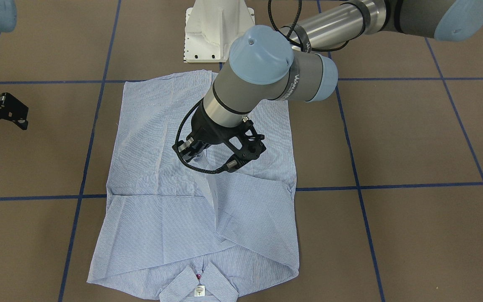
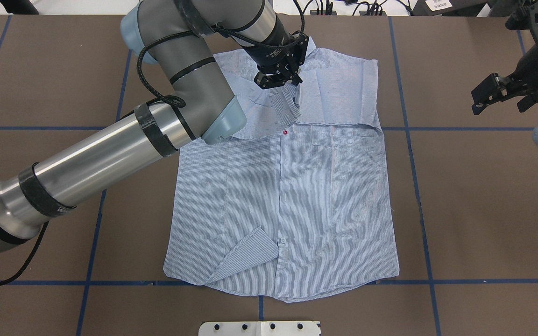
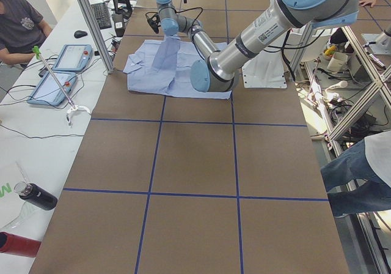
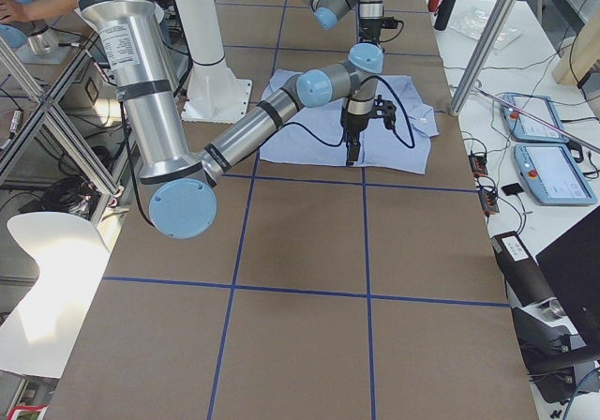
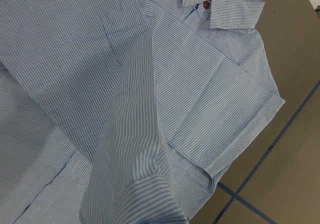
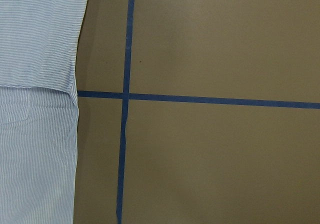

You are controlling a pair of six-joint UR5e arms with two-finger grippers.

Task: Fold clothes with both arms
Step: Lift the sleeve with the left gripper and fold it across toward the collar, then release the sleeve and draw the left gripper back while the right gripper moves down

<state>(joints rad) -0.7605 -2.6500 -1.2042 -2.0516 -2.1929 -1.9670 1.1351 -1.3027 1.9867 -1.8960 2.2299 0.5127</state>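
Jaws of the left gripper are clamped on a sleeve, held up over the chest. The right gripper hangs aside, jaws apart and empty. On the desk the shirt lies flat, collar farthest from the robot. I'd call this the sleeve-folding step. Next, that sleeve needs laying across the other sleeve and releasing. Count: two arms, one shirt, two sleeves.

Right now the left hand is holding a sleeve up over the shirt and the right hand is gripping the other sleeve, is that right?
Not quite. The left hand does hold a sleeve up over the shirt, but the right hand grips nothing: it hangs over the bare table beside the shirt, apart from it. The overhead view shows this.
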